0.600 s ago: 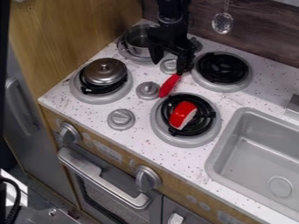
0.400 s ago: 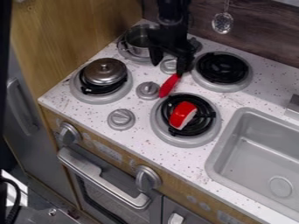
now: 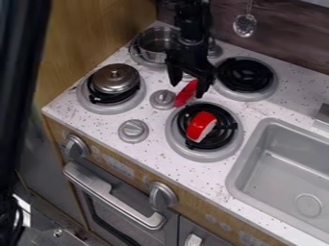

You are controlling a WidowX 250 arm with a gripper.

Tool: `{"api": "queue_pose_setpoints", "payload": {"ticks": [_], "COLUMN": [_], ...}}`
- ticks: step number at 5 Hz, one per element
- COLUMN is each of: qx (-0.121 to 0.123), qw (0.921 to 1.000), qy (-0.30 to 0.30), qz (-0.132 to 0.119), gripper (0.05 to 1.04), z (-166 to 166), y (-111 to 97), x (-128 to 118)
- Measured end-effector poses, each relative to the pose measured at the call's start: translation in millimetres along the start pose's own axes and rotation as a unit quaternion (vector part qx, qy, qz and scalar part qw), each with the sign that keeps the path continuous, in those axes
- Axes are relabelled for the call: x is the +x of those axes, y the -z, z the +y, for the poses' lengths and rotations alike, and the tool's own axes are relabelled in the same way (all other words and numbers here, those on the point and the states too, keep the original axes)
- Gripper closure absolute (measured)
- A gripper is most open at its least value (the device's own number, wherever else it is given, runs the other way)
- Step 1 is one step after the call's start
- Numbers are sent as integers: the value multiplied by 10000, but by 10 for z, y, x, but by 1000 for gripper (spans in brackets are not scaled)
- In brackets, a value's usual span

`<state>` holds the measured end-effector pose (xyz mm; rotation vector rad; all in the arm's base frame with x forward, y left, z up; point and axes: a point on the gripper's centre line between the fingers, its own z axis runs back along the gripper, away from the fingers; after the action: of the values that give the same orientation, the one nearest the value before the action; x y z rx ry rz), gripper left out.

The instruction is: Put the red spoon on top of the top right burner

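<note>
The black gripper (image 3: 187, 87) hangs over the middle of the stovetop, fingers parted, one at the left and one at the right of the red spoon (image 3: 186, 93). The red spoon lies between the burners, close to a grey knob, its upper end partly hidden by the gripper. To the right of the gripper is the top right burner (image 3: 245, 74), a black coil in a grey ring with nothing on it.
A red and white toy piece (image 3: 201, 126) lies on the lower right burner (image 3: 193, 153). A lidded pan (image 3: 115, 79) sits on the lower left burner, and a metal pot (image 3: 154, 44) at the back left. The sink (image 3: 276, 158) is at right.
The gripper has come down and toward the front, its fingers now reaching beside the red spoon. A dark shape at the left edge has widened into view. The spoon has not visibly moved.
</note>
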<state>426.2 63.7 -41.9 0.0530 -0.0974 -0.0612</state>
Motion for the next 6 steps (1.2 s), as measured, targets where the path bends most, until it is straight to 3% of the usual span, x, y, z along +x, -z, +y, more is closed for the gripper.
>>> {"api": "queue_pose_setpoints", "payload": {"ticks": [2, 3, 5, 6], "qx": [-17, -12, 32, 2], "qw": [9999, 9998, 9999, 10000], "qy": [-88, -200, -161, 19], "qz": [-95, -62, -16, -31], "gripper": [86, 131, 675, 730], "z": [50, 88, 91, 15], "y": [212, 260, 304, 286], "x": [242, 281, 222, 235]}}
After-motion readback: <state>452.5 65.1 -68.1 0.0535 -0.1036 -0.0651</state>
